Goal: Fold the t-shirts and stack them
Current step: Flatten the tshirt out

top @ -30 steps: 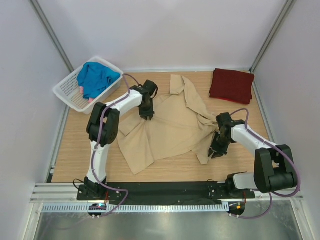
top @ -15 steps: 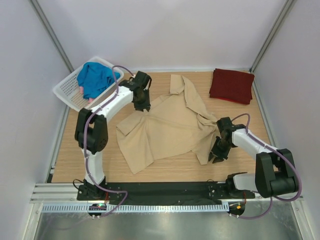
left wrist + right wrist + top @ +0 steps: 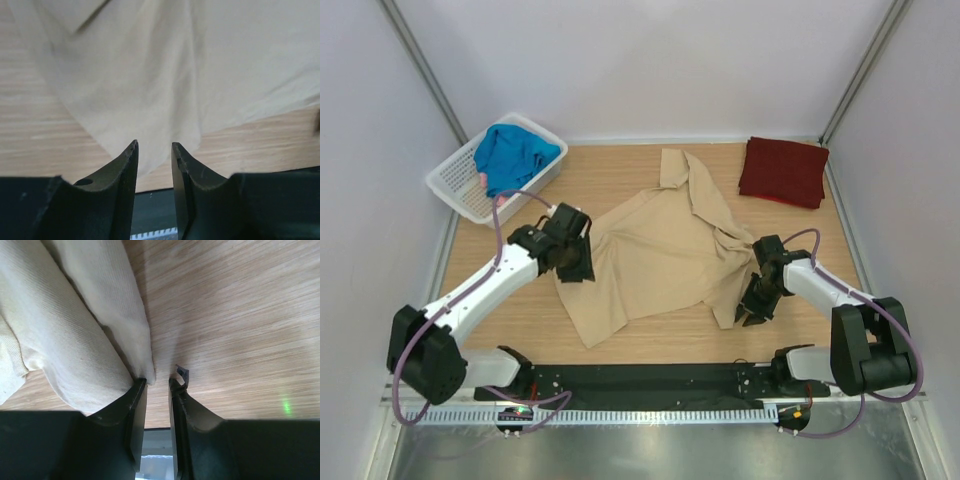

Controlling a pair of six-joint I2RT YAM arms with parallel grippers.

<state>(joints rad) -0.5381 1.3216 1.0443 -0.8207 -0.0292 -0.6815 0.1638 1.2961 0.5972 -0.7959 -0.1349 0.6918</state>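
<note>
The large tan t-shirt [image 3: 660, 250] lies crumpled and spread across the middle of the table. My left gripper [image 3: 576, 268] is raised above its left edge, jaws open and empty. In the left wrist view the tan cloth [image 3: 150, 75] lies just beyond the left gripper [image 3: 154, 145]. My right gripper [image 3: 752, 312] sits at the shirt's right lower edge. Its jaws [image 3: 160, 381] stand narrowly open over bare wood, with a rolled fold of tan cloth [image 3: 60, 340] touching the left finger. A folded maroon t-shirt [image 3: 783, 170] lies at the back right. The blue t-shirt [image 3: 513, 155] and a bit of pink [image 3: 482, 178] sit in the basket.
A white lattice basket [image 3: 450, 185] stands at the back left corner. White walls close in the table on three sides. The black base rail [image 3: 650, 380] runs along the near edge.
My left arm has swung from the shirt's upper left part to its left edge, with its jaws a little wider. The right gripper has stayed in place.
</note>
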